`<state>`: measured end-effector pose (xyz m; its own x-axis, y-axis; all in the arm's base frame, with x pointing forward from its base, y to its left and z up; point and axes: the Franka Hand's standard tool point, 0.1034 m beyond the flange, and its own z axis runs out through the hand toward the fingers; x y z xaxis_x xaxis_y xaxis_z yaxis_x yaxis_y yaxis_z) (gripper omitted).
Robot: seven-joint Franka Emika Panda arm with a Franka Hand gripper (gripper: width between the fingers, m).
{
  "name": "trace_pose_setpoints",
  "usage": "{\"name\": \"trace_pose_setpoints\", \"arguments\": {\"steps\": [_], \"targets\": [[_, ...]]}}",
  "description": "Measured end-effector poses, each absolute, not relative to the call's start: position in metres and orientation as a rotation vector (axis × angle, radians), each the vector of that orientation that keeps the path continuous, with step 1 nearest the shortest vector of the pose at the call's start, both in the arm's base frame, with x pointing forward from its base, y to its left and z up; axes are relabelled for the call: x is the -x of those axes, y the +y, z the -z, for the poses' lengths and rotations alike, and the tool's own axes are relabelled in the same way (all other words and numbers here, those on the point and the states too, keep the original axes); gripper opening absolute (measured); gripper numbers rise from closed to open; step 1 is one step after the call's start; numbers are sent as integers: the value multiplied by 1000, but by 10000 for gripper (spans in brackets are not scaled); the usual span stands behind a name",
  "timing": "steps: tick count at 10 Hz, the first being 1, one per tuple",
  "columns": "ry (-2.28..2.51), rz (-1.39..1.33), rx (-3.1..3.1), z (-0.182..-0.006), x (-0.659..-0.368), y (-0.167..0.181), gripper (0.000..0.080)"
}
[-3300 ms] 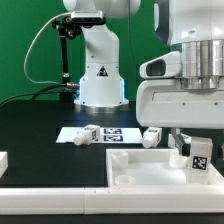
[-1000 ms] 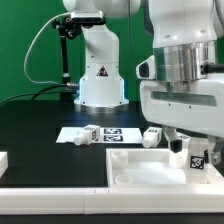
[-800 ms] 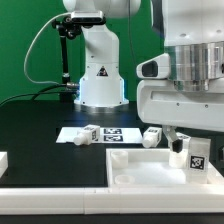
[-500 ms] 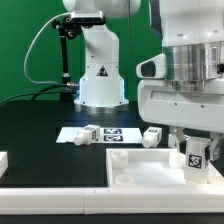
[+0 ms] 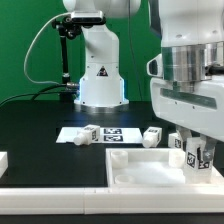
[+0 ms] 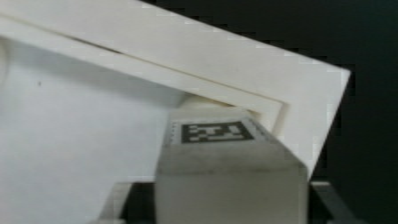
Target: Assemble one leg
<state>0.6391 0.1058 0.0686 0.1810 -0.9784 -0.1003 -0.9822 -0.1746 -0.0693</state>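
The end effector (image 5: 197, 150) grips a leg (image 5: 197, 153), a small white block with a black-and-white tag, its fingers closed on the block's sides. It holds the leg upright over the tray (image 5: 135, 165), at the tray's near corner toward the exterior view's right; whether the leg touches the tray floor cannot be told. In the wrist view the leg (image 6: 221, 170) sits just inside the tray's raised rim (image 6: 267, 85), close to the corner. Beyond the tray on the black tabletop (image 5: 40, 125) lies the marker board (image 5: 110, 133), with a second leg (image 5: 84, 134) resting on it and a third leg (image 5: 152, 135) just beside it.
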Motion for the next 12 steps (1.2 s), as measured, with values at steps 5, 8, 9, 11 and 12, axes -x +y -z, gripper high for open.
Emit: {"name": "trace_pose_setpoints", "arguments": {"steps": [5, 8, 9, 11, 12], "targets": [[2555, -27, 1559, -69, -639, 104, 288], [2544, -21, 1581, -68, -638, 103, 382], [2533, -20, 1598, -68, -638, 103, 382], [2527, -19, 1605, -69, -638, 103, 608], [2458, -11, 1680, -82, -642, 104, 608]]}}
